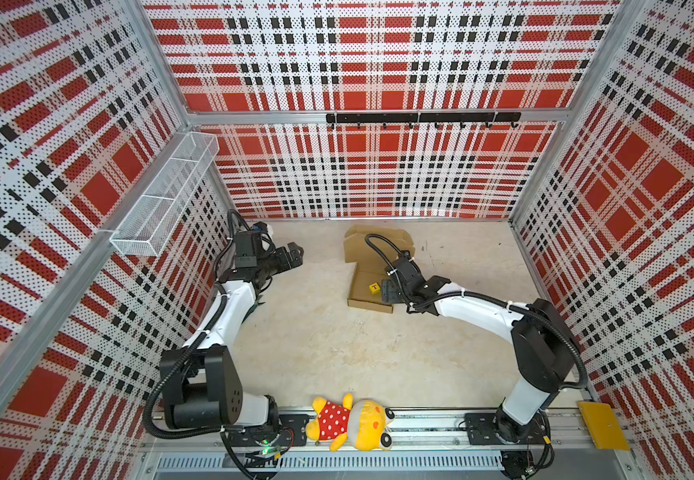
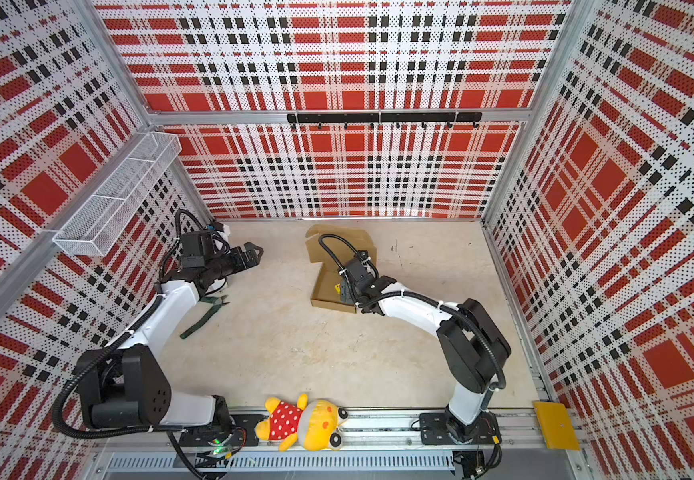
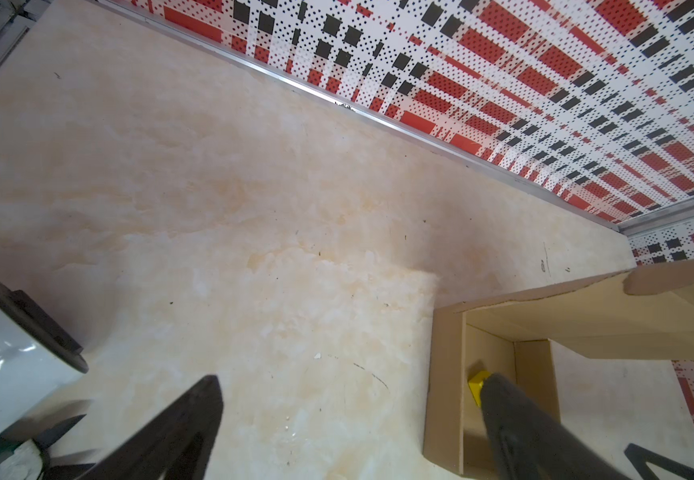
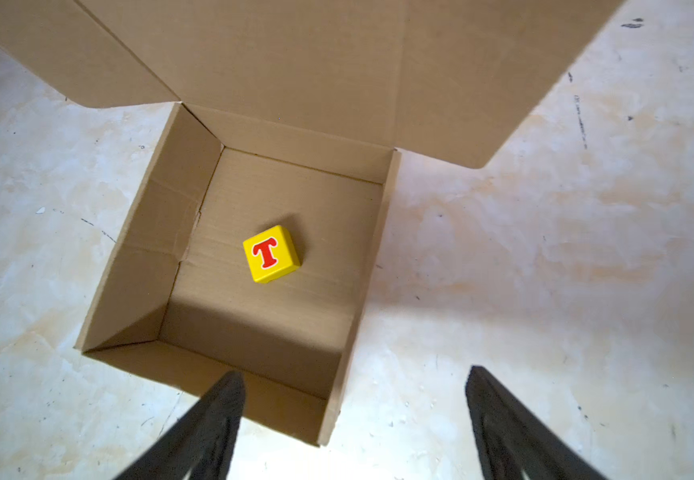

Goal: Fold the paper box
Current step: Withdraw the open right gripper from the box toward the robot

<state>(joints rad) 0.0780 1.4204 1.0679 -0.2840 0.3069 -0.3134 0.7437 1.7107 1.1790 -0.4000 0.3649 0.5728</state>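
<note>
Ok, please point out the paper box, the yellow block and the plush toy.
paper box (image 4: 146, 257): right wrist view, on its inner side wall.
yellow block (image 4: 270, 254): right wrist view, on its top face.
plush toy (image 1: 347, 420): a top view, on its middle.

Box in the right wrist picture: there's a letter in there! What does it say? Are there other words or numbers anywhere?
"T": a red letter on the top face of the yellow block, which lies inside the paper box.
No other writing can be read in any view: the cardboard is plain, and the plush toy shows only white dots on red.
</note>
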